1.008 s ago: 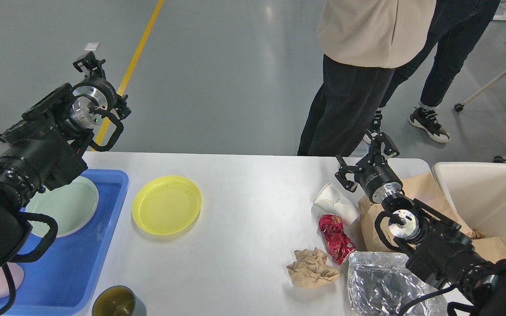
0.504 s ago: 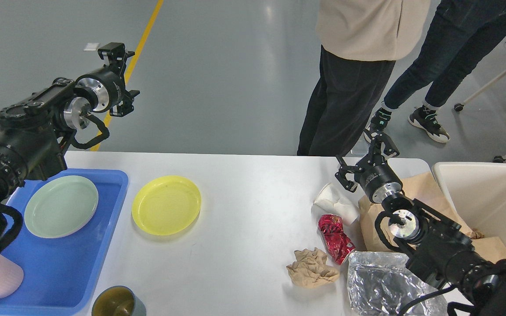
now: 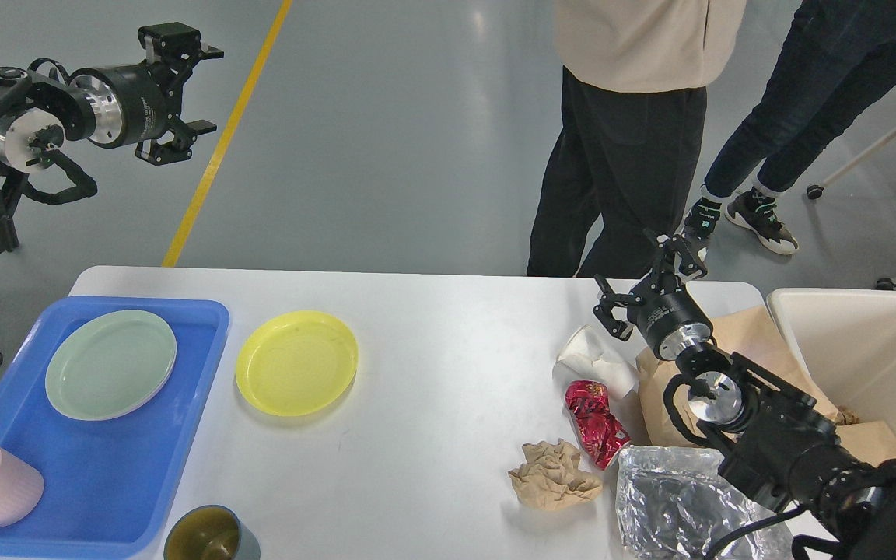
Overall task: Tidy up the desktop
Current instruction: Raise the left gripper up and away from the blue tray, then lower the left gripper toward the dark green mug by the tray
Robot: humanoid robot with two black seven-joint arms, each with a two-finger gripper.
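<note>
Grey floor with a yellow line behind; the desktop (image 3: 432, 389) fills the lower view; left gripper (image 3: 183, 97) open and empty at 10 o'clock, clear of the tray (image 3: 207, 365); right gripper (image 3: 650, 284) open above the cup (image 3: 597, 359), likely ready for rubbish.

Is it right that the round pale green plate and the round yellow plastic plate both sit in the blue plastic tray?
Not quite. The head view shows the round pale green plate in the blue plastic tray; the round yellow plastic plate lies on the white desktop beside the tray.
</note>
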